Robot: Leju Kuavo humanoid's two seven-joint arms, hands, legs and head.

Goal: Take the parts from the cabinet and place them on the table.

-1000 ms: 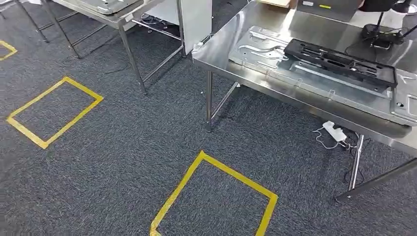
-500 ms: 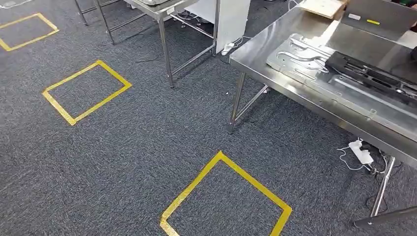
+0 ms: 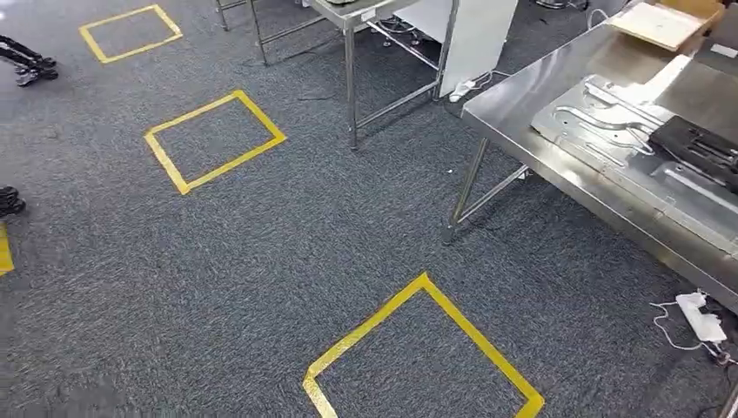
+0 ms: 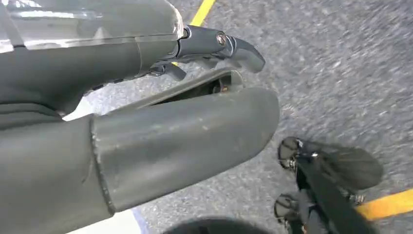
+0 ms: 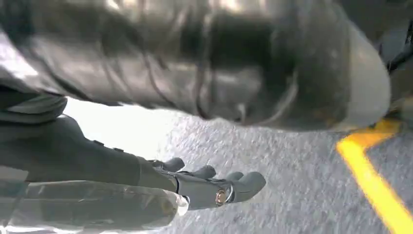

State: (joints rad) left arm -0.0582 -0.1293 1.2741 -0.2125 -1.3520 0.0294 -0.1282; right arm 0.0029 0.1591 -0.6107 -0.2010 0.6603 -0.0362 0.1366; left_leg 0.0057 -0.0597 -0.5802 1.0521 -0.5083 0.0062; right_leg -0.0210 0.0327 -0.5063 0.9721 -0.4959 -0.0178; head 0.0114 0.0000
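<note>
A steel table stands at the right of the head view. On it lie a flat silver sheet-metal part and a long black part resting on top of that sheet. My left hand hangs above the grey carpet with its fingers stretched out and nothing in it. My right hand also hangs over the carpet, fingers apart and holding nothing. No cabinet is visible.
Yellow tape squares mark the carpet at the near centre, middle left and far left. A second steel table and a white panel stand behind. A cardboard box sits on the right table; a power strip lies beneath.
The camera has turned left: the tables and tape squares have all slid to the right of the picture, and more carpet shows on the left. Nothing on the table has moved.
</note>
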